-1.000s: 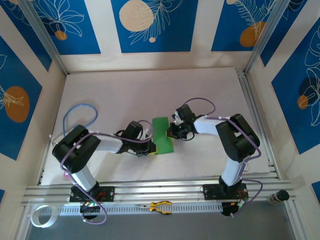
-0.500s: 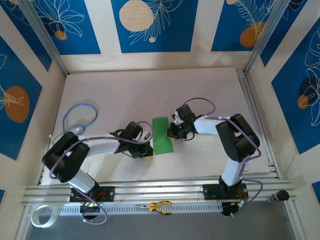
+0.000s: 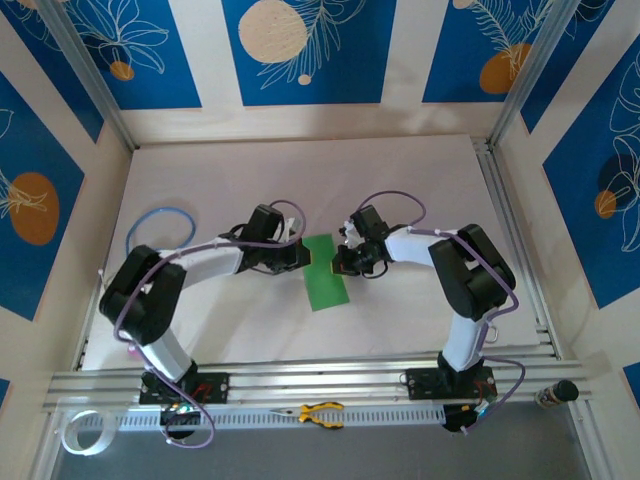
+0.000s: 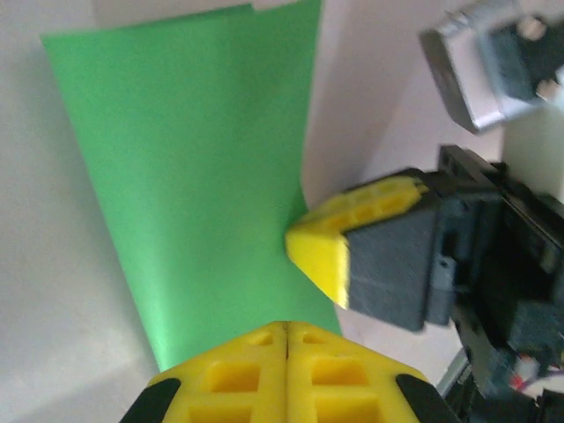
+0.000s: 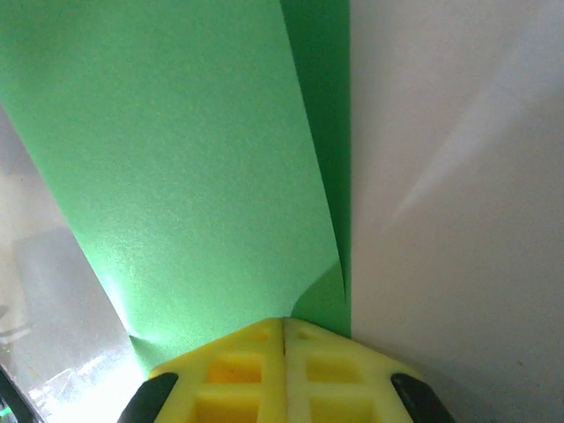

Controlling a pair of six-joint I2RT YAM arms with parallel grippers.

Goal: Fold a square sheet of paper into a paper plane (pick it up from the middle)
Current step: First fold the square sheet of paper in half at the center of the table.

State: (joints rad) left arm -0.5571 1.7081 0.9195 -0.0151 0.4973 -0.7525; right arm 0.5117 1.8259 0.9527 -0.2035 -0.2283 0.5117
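Note:
The square sheet of paper [image 3: 325,275] lies on the white table as a bright green strip folded in half lengthwise. My left gripper [image 3: 303,255] is shut, its yellow tips held a little above the strip's left edge near the far end. In the left wrist view the paper [image 4: 203,159] stretches ahead of the left gripper [image 4: 286,324], with a right fingertip [image 4: 326,251] touching its other edge. My right gripper [image 3: 340,266] is shut at the right edge. In the right wrist view the paper's [image 5: 176,150] upper layer bows up slightly ahead of the right gripper [image 5: 284,319].
A blue cable loop [image 3: 160,225] lies at the left of the table. Yellow-handled pliers [image 3: 320,412] and a roll of tape [image 3: 82,432] sit below the metal rail [image 3: 300,380] at the near edge. Open table stretches behind the paper.
My left gripper has lifted from the near end of the paper's left edge and moved through the air toward its far end, and the left arm's elbow swung. The right gripper has stayed put.

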